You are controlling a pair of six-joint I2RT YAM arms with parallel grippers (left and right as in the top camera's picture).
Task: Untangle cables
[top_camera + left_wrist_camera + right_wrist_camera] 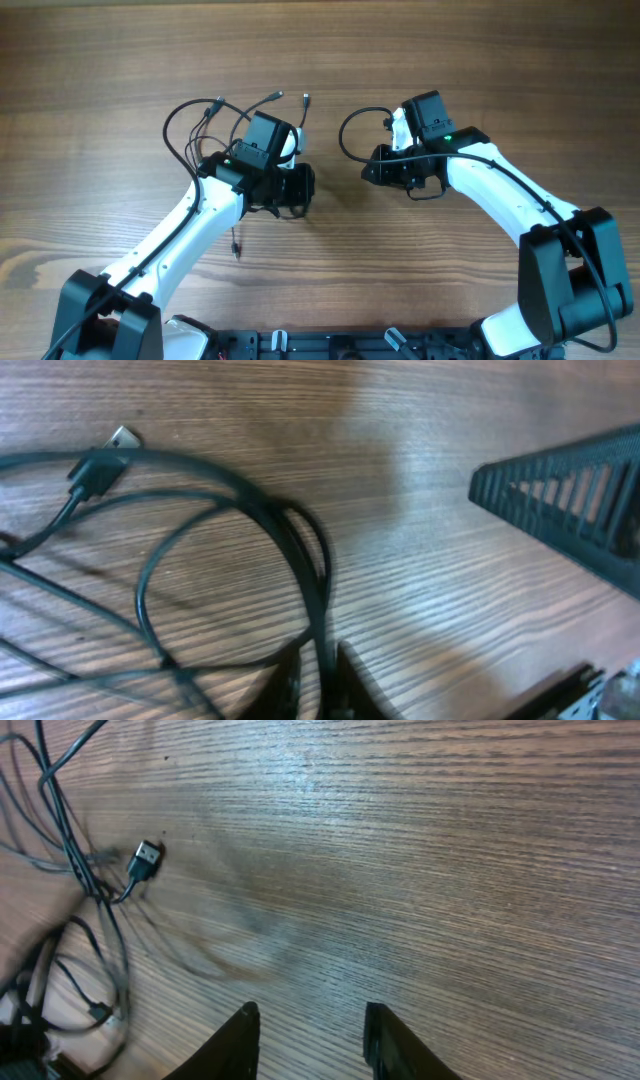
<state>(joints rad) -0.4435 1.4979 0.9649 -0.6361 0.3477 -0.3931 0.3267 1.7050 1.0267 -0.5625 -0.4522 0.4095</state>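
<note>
The cables (pixel 200 128) lie tangled at the back left, behind my left arm, their plug tips (pixel 277 96) fanned out along the far side. My left gripper (pixel 300 188) points right. In the left wrist view its jaws (pixel 322 685) stand barely open around one dark strand (pixel 325 610), with a sliver of wood showing beside it. That strand runs into a loop (pixel 215 575) with a silvery plug (pixel 110 452). My right gripper (pixel 372 170) is open over bare wood with nothing between its fingers (pixel 310 1020). Left of it lie cables (pixel 70 850) and a plug (pixel 147 855).
A thin dark loop (pixel 345 135) curves just behind the right gripper. One loose plug end (pixel 237 248) lies beside the left arm. In the left wrist view a black ribbed part (pixel 565 490) stands at the upper right. Wooden table (pixel 480 60) all round.
</note>
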